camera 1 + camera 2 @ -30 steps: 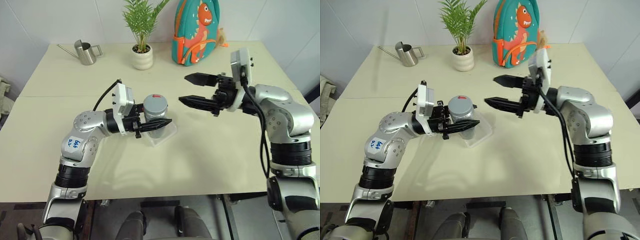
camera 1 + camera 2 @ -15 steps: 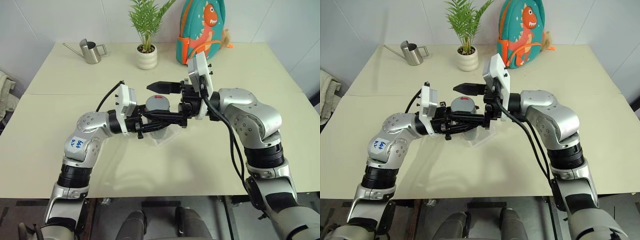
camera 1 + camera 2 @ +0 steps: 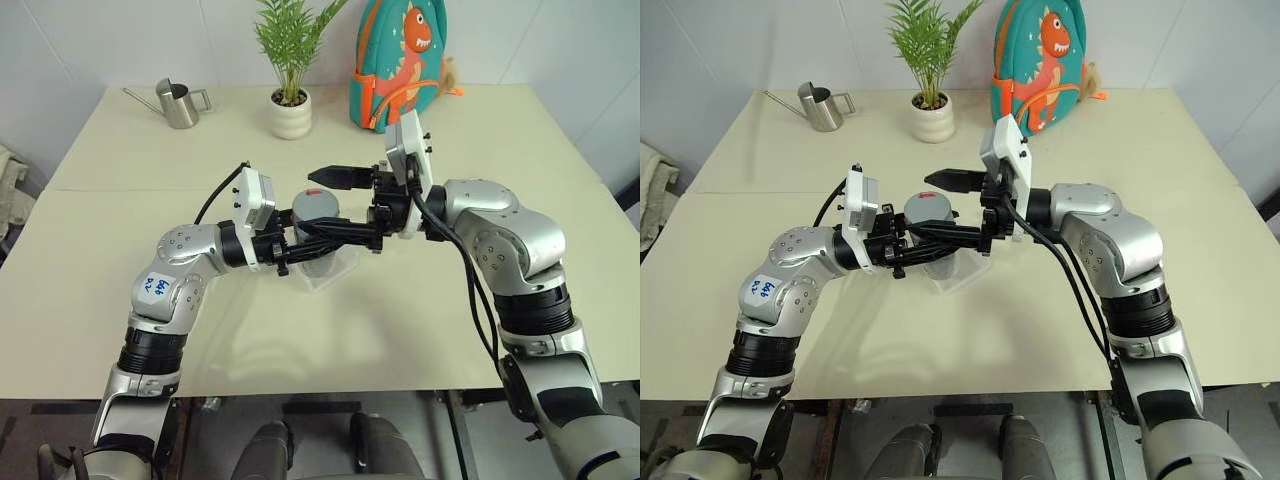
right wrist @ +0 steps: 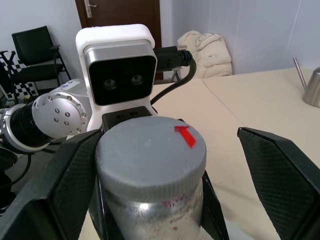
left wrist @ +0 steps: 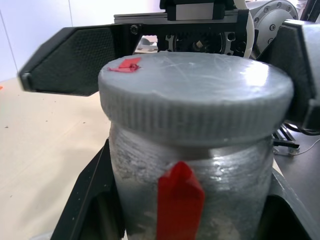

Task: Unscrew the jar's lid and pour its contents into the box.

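Two grippers meeting mid-table over the jar (image 3: pixel 318 232). Left gripper (image 3: pixel 312 243) clamped tight on the jar's body, holding it upright just above the box (image 3: pixel 334 272), that shallow clear tray sitting on the table (image 3: pixel 420 330). Right gripper (image 3: pixel 325 202) coming in from the other side, spread wide with one finger on each side of the lid (image 4: pixel 150 152), not pinching anything, a gap showing on at least one side. Lid screwed on, grey with a ribbed edge and a little red tag on top. Red mark (image 5: pixel 179 200) on the jar's side too, plain as day from the left wrist camera. Jar wall cloudy, can't really make out what's inside. Back of the table: steel watering can (image 3: pixel 178 103) off to the left, potted plant (image 3: pixel 290 95) in a white pot near the middle, teal dinosaur backpack (image 3: pixel 396 60) to its right. All of those well apart from the jar.
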Controlling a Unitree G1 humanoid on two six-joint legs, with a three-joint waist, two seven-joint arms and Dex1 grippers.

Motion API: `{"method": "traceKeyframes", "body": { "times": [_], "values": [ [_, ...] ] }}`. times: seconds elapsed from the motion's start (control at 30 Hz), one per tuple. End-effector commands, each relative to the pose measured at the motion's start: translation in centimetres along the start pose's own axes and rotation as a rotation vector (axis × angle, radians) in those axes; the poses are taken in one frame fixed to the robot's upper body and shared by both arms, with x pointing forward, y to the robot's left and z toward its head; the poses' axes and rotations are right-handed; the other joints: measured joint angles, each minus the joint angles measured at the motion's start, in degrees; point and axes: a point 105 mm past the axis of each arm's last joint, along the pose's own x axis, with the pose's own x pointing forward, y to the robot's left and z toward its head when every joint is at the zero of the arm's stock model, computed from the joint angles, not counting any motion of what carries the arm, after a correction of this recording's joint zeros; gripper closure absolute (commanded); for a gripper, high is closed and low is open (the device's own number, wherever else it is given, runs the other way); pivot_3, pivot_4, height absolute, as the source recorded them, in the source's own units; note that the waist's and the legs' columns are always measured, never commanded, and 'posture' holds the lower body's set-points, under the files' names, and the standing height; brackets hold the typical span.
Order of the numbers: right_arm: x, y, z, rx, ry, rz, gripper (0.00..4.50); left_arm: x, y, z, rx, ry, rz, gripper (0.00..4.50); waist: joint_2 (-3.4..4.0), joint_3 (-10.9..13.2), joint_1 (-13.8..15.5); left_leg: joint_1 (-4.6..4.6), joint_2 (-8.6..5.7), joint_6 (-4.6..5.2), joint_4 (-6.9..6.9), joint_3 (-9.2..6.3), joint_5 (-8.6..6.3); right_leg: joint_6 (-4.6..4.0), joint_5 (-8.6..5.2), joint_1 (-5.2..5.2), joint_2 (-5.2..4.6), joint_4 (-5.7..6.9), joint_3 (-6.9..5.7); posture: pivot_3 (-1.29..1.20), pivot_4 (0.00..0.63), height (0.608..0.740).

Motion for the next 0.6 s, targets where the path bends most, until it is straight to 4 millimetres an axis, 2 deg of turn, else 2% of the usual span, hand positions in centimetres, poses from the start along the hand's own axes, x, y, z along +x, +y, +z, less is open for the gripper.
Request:
{"method": "traceKeyframes", "body": {
  "times": [0.03,0.6],
  "values": [
    [-1.3,-0.4,0.6,-0.013,-0.029,-0.03,0.02,0.0,-0.1,1.4,0.038,-0.037,-0.015,2.42,0.0,0.0,0.0,0.0,0.01,0.0,0.0,0.0,0.0,0.0,0.0,0.0,0.0,0.0,0.0,0.0,0.15,0.74],
    [-3.0,-0.9,-0.9,0.057,-0.016,-0.062,0.02,-0.4,-0.2,1.2,0.037,-0.017,-0.015,2.42,0.0,0.0,0.1,-0.01,-0.01,0.0,0.0,0.0,0.0,0.0,0.0,0.0,-0.01,-0.01,0.0,0.0,0.15,0.74]
  ]
}}
